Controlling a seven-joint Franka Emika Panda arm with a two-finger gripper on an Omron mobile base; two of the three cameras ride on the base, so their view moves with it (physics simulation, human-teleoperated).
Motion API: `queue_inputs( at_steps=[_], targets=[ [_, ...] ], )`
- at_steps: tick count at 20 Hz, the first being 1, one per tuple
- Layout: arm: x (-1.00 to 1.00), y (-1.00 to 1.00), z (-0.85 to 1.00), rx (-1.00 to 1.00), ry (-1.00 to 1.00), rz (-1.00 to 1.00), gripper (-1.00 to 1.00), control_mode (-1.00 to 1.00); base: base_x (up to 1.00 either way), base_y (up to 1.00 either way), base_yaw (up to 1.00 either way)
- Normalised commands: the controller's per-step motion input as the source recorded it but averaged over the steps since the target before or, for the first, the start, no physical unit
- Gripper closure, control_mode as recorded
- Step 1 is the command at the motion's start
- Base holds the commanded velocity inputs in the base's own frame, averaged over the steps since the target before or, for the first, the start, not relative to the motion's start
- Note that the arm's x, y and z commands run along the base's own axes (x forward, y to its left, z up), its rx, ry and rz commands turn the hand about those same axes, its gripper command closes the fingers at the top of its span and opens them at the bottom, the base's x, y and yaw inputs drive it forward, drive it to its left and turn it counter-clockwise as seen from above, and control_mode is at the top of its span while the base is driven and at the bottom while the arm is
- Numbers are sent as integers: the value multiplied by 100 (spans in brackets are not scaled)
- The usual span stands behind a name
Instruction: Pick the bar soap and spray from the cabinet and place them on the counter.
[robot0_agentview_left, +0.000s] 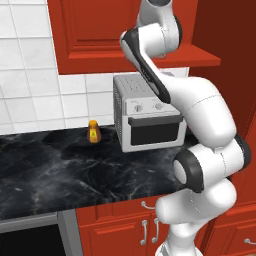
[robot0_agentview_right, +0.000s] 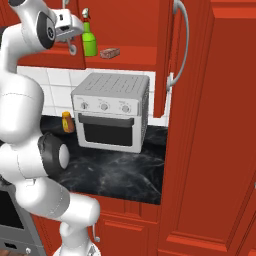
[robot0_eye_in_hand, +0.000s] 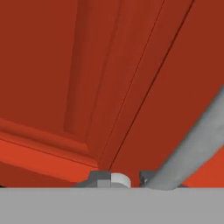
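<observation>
Tool (robot0_agentview_right: 71, 44) jaws clamped on curved silver handle (robot0_eye_in_hand: 192, 144) of glossy red panelled cabinet (robot0_eye_in_hand: 87, 78).

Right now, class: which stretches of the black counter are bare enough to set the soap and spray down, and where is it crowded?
The counter lies bare across its front, left of the toaster oven and forward of the small orange bottle. A second bare patch sits before the oven, beside the tall red panel. The back strip by the oven and bottle is crowded.
</observation>
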Motion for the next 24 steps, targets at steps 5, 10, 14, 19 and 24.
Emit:
queue_inputs(
  at_steps=[5, 10, 14, 19, 24],
  targets=[
    [-23, 100, -52, -6, -5, 0, 100, -100, 0, 0, 0],
    [-38, 100, -39, -1, -8, 1, 100, -100, 0, 0, 0],
    [-41, 100, -34, 0, -10, 1, 100, -100, 0, 0, 0],
    [-29, 100, -34, 0, -8, 0, 100, -100, 0, 0, 0],
    [-23, 100, -35, 0, -7, 0, 100, -100, 0, 0, 0]
  ],
)
